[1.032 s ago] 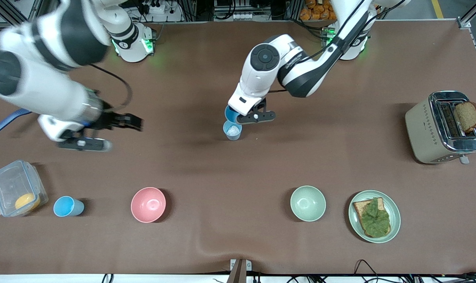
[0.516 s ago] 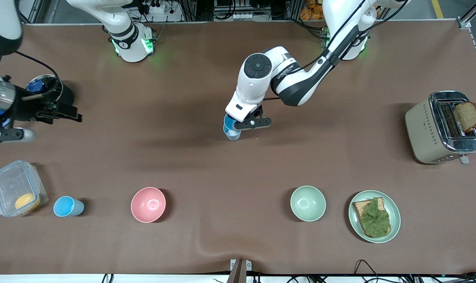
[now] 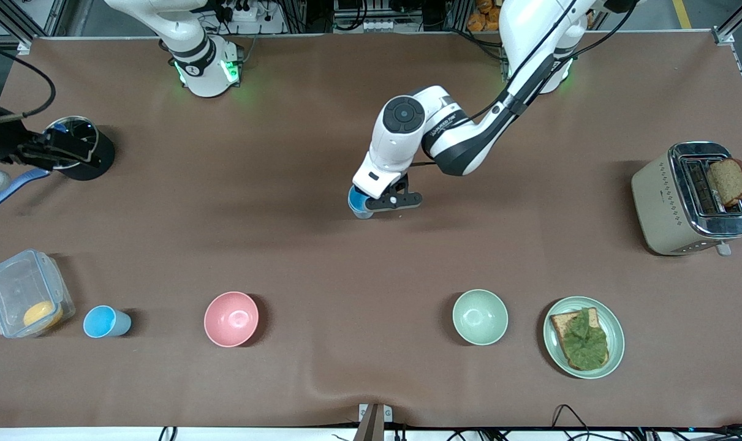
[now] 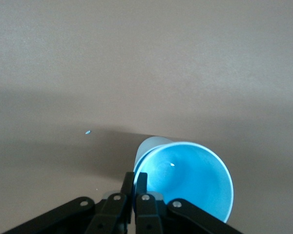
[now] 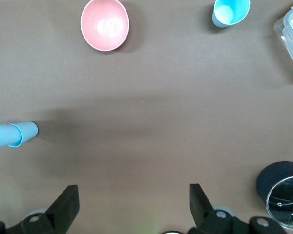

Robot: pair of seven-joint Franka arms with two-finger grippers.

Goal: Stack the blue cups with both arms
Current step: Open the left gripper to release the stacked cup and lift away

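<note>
**Two cups nested, third loose**

Left gripper [image 3: 388, 200] is mid-table, its fingers [image 4: 135, 187] pinching the rim of the sky-blue cup [image 4: 190, 178], seated inside the pale blue cup [image 4: 147, 148] directly beneath it. Release looks left to do.

Right gripper [image 3: 52, 153] waits, jaws wide and empty, over the black pot [image 3: 83, 156].

A spare blue cup [image 3: 104, 322] sits well apart by the pink bowl [image 3: 231, 318] and container [image 3: 24, 300]; nothing is in the way.

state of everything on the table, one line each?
sky-blue cup: nested in pale blue cup, pinched at rim
pale blue cup: upright on table
left gripper: shut on sky-blue cup
right gripper: open, above black pot
lone blue cup: upright, unstacked
toaster: bread slice up
</note>
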